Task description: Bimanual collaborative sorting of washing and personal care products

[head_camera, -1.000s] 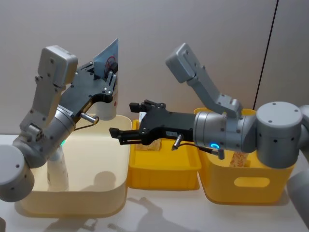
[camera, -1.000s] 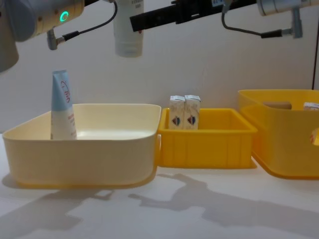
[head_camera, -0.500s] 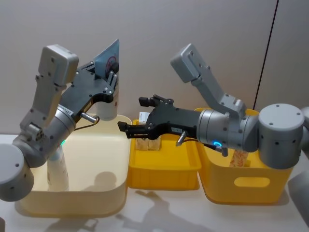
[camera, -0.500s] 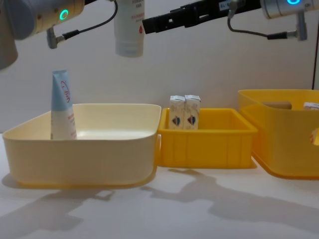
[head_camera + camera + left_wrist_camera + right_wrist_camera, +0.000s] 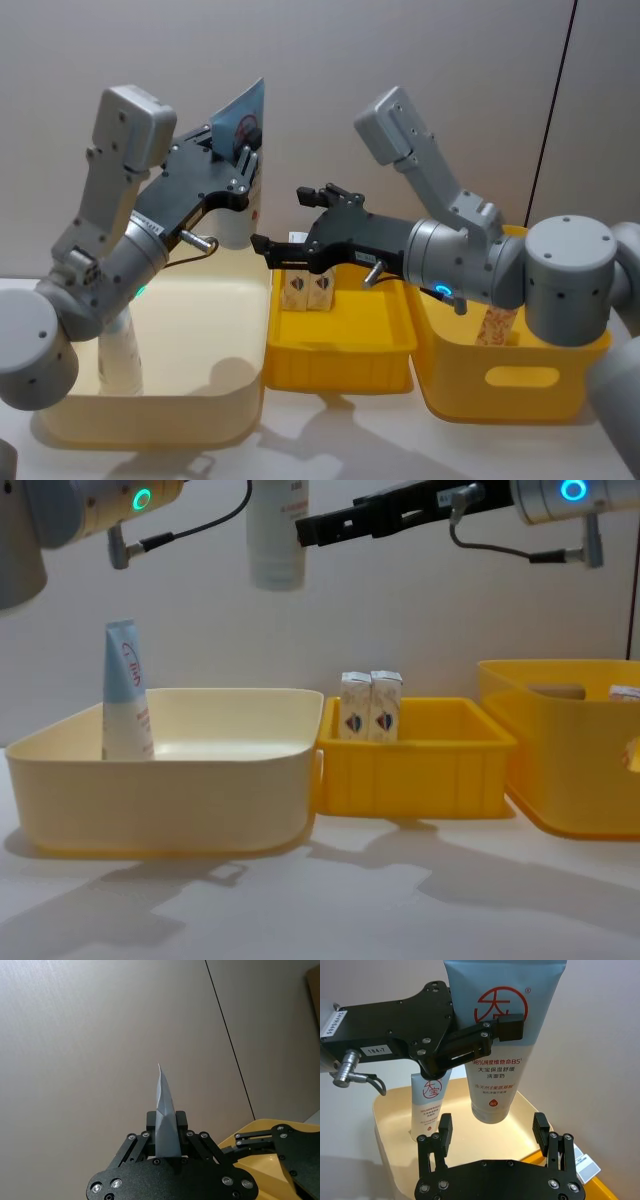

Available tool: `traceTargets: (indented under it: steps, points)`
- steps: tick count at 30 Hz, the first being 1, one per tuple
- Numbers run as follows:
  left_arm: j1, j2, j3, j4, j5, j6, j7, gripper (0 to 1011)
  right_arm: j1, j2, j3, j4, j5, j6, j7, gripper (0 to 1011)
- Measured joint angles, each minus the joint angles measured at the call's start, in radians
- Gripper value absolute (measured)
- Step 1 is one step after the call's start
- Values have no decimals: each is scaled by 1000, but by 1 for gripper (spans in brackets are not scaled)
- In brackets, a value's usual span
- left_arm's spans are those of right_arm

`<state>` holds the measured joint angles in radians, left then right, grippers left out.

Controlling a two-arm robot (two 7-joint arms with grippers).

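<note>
Head view: one squeeze tube (image 5: 238,112) is pinched by the left gripper (image 5: 243,152) before the right gripper's (image 5: 278,220) spread jaws; beneath them a second tube (image 5: 120,355) is kept in the cream bin (image 5: 150,422), cartons (image 5: 308,292) in the yellow tray (image 5: 340,362).

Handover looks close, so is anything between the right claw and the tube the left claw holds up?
Nothing visible. The right claw, jaws open, faces the tube low on its body, with only air between. The left claw grips it higher, off that path.
</note>
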<state>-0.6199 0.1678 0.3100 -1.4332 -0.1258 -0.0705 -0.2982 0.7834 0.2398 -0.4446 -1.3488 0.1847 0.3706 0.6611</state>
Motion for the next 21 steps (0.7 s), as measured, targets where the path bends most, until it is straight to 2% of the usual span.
traceTargets:
  steps: [21]
  points:
    - [-39, 1, 31, 10, -6, -5, -17, 221, 41, -21, -27, 77, -2, -23, -21, 1001]
